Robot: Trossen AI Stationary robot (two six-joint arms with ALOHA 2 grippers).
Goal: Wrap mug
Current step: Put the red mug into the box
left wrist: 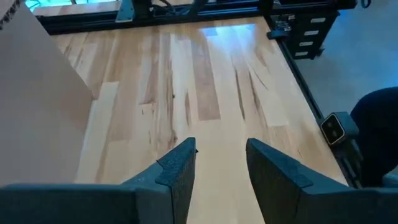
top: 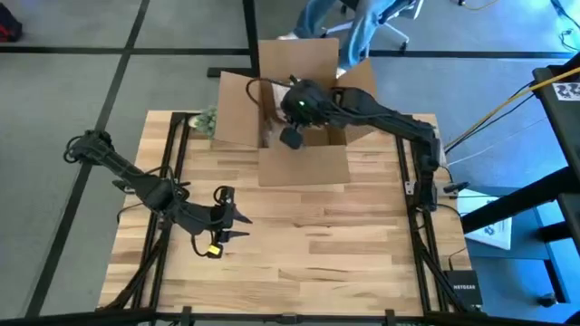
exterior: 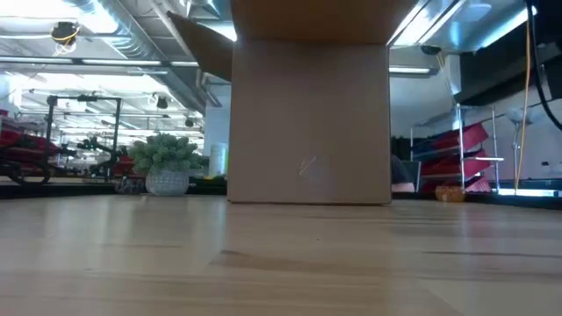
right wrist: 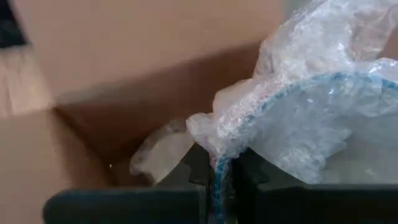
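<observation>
Right gripper (right wrist: 222, 171) is pinching a bubble-wrapped mug (right wrist: 311, 118), fingers nearly together on a fold of the clear wrap with a blue rim line showing through it; in the right wrist view the bundle is filling the right side of the frame and sitting inside the cardboard box (right wrist: 124, 56), whose brown walls are taking up the top and left. In the high view the right gripper (top: 292, 136) is reaching down into the open box (top: 304, 163) at top center of the frame, the arm stretching in from the right edge of the table (top: 317, 244); the mug itself is not showing in that view. Another bit of crumpled wrap (right wrist: 158, 149) is lying on the box floor, lower center-left of the wrist frame. Left gripper (top: 227, 217) is hovering over bare table at lower left of the high view, well apart from the box, jaws spread moderately wide with nothing between them; its fingers (left wrist: 180, 168) are showing at the bottom of the left wrist frame over wood planks. In the low view the box (exterior: 309, 114) is standing at center frame, a small potted plant (exterior: 167, 162) sitting to its left in the background.
</observation>
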